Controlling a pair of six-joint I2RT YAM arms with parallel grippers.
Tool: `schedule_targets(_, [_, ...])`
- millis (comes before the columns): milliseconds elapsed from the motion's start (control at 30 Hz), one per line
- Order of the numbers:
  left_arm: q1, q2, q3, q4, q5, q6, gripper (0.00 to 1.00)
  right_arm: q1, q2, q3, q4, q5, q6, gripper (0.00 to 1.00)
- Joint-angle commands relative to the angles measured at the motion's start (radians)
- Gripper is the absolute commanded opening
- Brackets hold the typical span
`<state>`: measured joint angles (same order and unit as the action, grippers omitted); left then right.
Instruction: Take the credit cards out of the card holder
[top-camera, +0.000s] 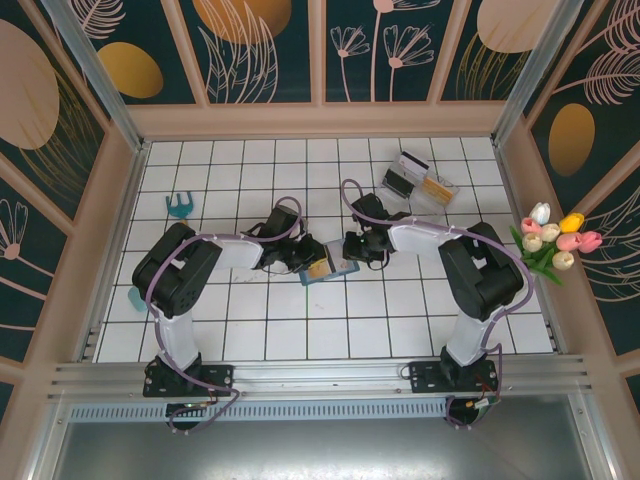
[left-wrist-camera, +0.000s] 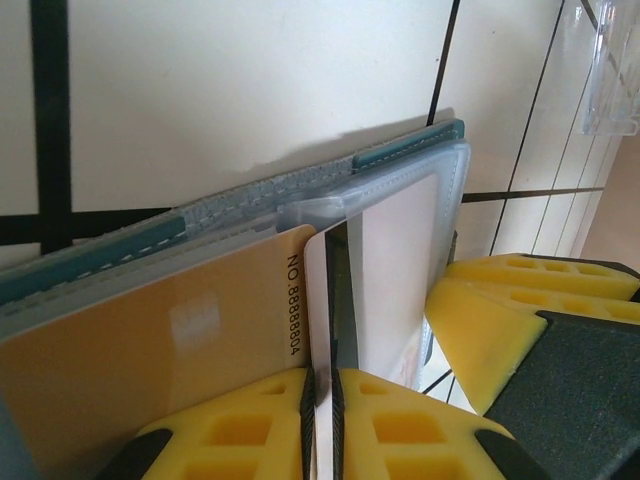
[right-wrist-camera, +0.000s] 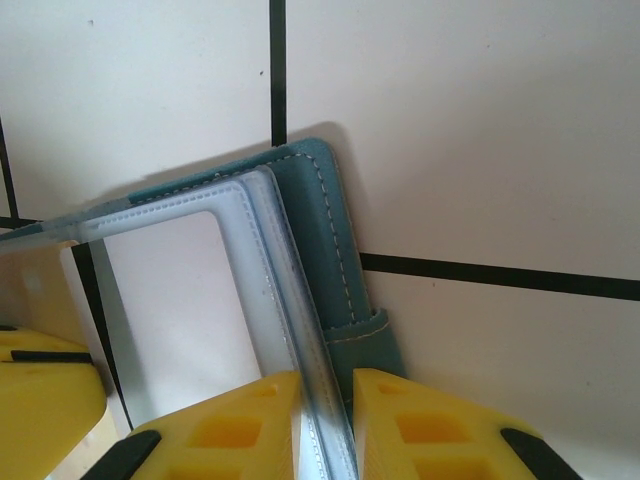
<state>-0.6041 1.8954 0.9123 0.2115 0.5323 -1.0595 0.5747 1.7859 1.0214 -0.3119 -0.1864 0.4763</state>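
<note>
Both arms are reaching from their near-edge bases toward the middle of the table, elbows raised and forearms angling inward so the wrists are almost meeting. The left gripper (top-camera: 300, 262) is pressing its yellow pads (left-wrist-camera: 230, 435) together on the thin edge of the white card (left-wrist-camera: 150, 340) with the black stripe. Just right of it, the right gripper (top-camera: 352, 248) is clamping its fingers (right-wrist-camera: 430, 425) on the card holder (right-wrist-camera: 320, 230).

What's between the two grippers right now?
Top view: the teal card holder, lying on the tiles, with the yellow-orange card at its left end. The left gripper pinches the white card with the black stripe; the right gripper clamps the holder's other end.
</note>
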Motion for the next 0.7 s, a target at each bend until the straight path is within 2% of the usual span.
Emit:
schedule_targets(0, [0.001,0.030,0.009,0.028,0.033,0.023,0.17,0.016,0.066,-0.012,-0.040,-0.036,-0.009,0.22])
schedule_targets(333, [0.005,0.016,0.017,0.055,0.055,0.060,0.16,0.017,0.068,-0.011,-0.041,-0.041,-0.010,0.23])
schedule_targets(500, [0.006,0.022,0.019,0.051,0.049,0.066,0.20,0.018,0.071,-0.010,-0.041,-0.042,-0.011,0.24])
schedule_targets(667, [0.006,0.030,0.051,-0.093,-0.039,0.090,0.26,0.017,0.076,-0.010,-0.042,-0.039,-0.007,0.23])
